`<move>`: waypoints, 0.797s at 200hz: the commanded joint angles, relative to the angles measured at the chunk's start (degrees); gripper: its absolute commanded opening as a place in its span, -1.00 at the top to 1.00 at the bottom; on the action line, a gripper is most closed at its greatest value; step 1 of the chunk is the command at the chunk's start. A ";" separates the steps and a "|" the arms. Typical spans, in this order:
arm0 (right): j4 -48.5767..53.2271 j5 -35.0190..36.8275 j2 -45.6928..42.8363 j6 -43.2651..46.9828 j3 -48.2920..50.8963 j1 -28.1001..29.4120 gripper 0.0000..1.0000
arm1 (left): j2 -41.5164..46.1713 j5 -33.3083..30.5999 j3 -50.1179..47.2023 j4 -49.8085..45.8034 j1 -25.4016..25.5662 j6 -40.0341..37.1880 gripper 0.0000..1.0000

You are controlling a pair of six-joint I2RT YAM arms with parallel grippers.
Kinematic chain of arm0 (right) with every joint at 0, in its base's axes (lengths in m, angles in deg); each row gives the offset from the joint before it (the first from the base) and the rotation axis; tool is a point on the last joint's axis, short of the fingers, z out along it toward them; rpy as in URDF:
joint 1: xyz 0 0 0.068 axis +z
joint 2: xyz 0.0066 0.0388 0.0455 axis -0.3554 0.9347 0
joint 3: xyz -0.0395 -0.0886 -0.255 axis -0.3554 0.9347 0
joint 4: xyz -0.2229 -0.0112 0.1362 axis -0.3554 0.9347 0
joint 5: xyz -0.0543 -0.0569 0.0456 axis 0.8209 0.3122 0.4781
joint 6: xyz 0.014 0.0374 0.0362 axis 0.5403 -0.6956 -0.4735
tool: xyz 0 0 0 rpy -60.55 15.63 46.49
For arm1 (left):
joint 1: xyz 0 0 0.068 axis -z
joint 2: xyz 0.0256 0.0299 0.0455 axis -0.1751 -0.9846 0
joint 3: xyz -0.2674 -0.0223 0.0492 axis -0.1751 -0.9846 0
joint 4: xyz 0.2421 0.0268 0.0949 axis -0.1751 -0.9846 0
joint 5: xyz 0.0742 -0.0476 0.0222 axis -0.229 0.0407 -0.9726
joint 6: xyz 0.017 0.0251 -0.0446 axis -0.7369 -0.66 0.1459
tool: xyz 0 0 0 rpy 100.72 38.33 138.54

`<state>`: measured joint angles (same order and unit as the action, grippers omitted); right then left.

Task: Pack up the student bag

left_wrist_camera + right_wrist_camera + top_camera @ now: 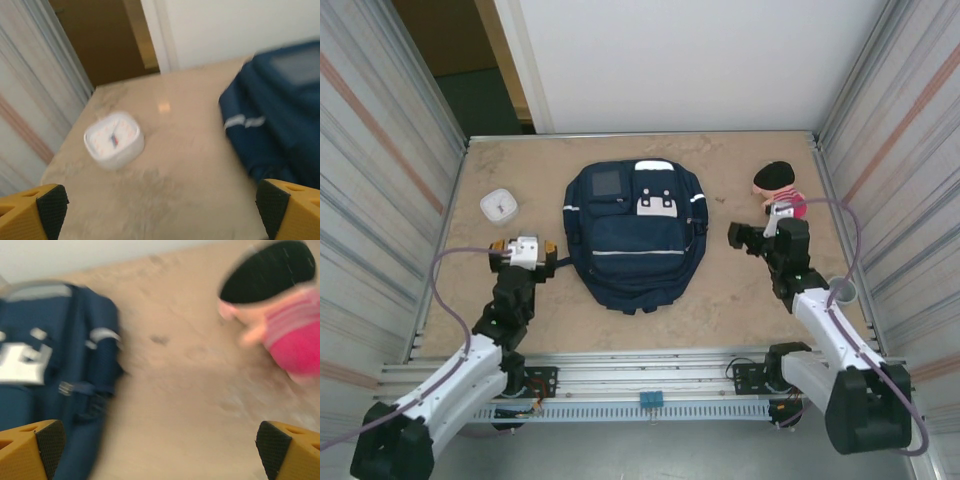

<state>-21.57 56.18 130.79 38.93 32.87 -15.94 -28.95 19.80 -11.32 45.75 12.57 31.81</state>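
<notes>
The student bag is a navy backpack lying flat at the table's middle, front side up, and looks zipped shut; its edge shows in the left wrist view and the right wrist view. My left gripper hovers just left of the bag, open and empty. A white square clock lies ahead of it on the left. My right gripper hovers right of the bag, open and empty. A doll with black hair and a pink top lies beyond it.
Ribbed metal walls close in the table on the left and right. A white wall panel stands at the back. A metal rail runs along the near edge. Bare tabletop lies around the bag.
</notes>
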 commanded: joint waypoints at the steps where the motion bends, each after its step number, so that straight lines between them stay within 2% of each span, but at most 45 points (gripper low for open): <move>1: -12.88 0.21 4.11 6.08 4.76 -2.45 -0.97 | -4.48 4.17 -3.46 14.01 -4.22 0.64 -0.97; 21: -23.08 -0.40 11.05 9.45 7.47 -2.86 -0.97 | -12.45 10.17 -5.56 23.90 -9.77 2.35 -0.97; 39: -30.24 -2.04 16.03 9.83 7.38 -3.15 -0.97 | -19.89 15.05 -4.44 30.82 -11.40 1.49 -0.97; 44: -35.39 -2.50 17.50 10.54 8.34 -3.13 -0.97 | -23.09 15.61 -4.07 33.49 -11.43 1.14 -0.97; 53: -37.94 0.60 19.81 12.22 8.24 -2.27 -0.97 | -28.65 16.92 -3.32 39.18 -11.55 0.04 -0.97; 76: -44.21 -5.33 27.65 11.51 7.25 -5.83 -0.97 | -48.08 20.00 2.88 47.54 -13.07 -0.81 -0.98; 82: -43.53 -4.91 29.67 10.40 6.21 -6.60 -0.97 | -53.17 17.40 5.56 51.57 -13.24 -2.83 -0.98; 88: -43.72 -4.02 32.34 9.14 4.53 -7.24 -0.97 | -51.10 14.06 6.86 45.00 -13.46 -0.03 -0.97; 95: -43.02 -3.13 33.88 7.53 3.09 -8.06 -0.97 | -44.78 18.51 9.26 29.38 -16.04 4.92 -0.97; 98: -41.14 -3.27 33.21 6.97 2.92 -8.63 -0.97 | -43.92 19.83 10.44 27.02 -17.50 6.02 -0.97; 105: -38.62 -2.49 31.84 6.10 2.39 -9.18 -0.97 | -45.40 19.46 11.92 26.25 -19.85 9.32 -0.97; 110: -37.55 -1.47 32.18 5.95 1.49 -8.93 -0.97 | -47.00 22.15 12.42 28.16 -21.68 9.00 -0.97; 125: -37.72 1.30 32.05 7.31 1.65 -7.00 -0.97 | -46.56 23.42 14.84 22.46 -20.64 7.58 -0.97; 139: -37.35 0.02 32.11 6.96 1.45 -7.65 -0.97 | -47.04 23.67 13.68 25.62 -21.14 7.95 -0.97; 159: -37.20 0.21 32.23 6.96 1.36 -7.54 -0.97 | -46.75 23.58 13.96 24.53 -20.95 8.08 -0.97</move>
<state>-58.53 55.05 163.55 46.66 35.03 -23.45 -76.49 41.68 2.80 72.94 -8.52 38.22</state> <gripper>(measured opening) 0.986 0.986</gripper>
